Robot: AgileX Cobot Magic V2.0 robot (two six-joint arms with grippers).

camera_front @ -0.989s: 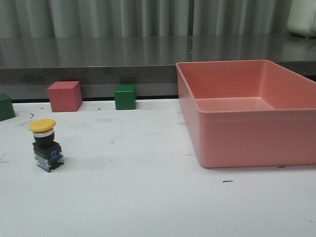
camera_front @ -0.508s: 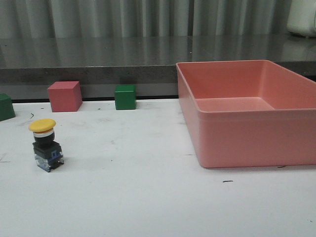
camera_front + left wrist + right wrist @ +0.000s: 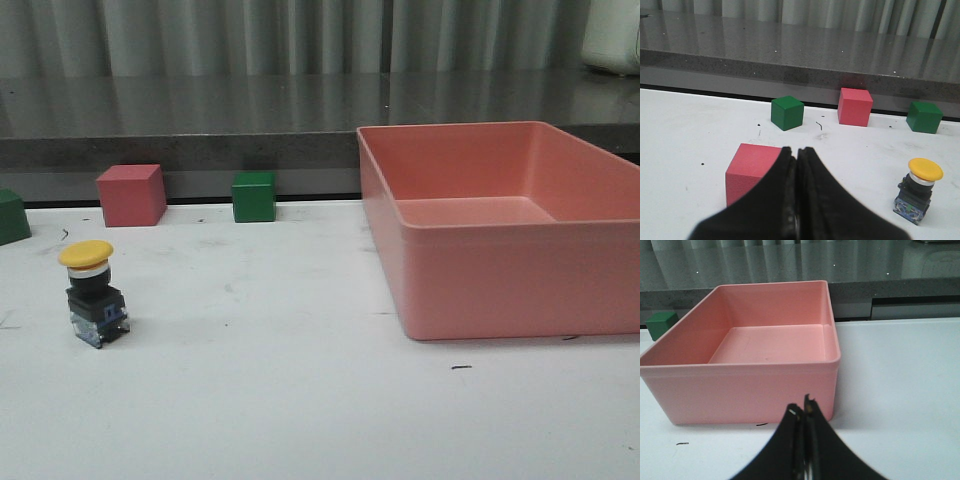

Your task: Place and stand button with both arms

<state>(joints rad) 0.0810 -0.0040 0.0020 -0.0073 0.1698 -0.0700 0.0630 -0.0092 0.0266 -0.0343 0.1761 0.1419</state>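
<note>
a: where's the button [image 3: 94,292]?
b: upright on the white table [image 3: 300,400], yellow cap on top, at the left, in front of the pink cube [image 3: 131,195] and well apart from the pink bin [image 3: 500,280].
a: and the claws?
b: the left gripper [image 3: 797,165] is clenched, fingers pressed together with nothing between, by another pink cube [image 3: 747,170]. the right gripper [image 3: 802,412] is clenched too, empty, in front of the bin.

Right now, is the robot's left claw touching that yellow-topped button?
Apart. The left wrist view shows the left gripper, shut, with bare white table between it and the button, which stands upright on its own.
</note>
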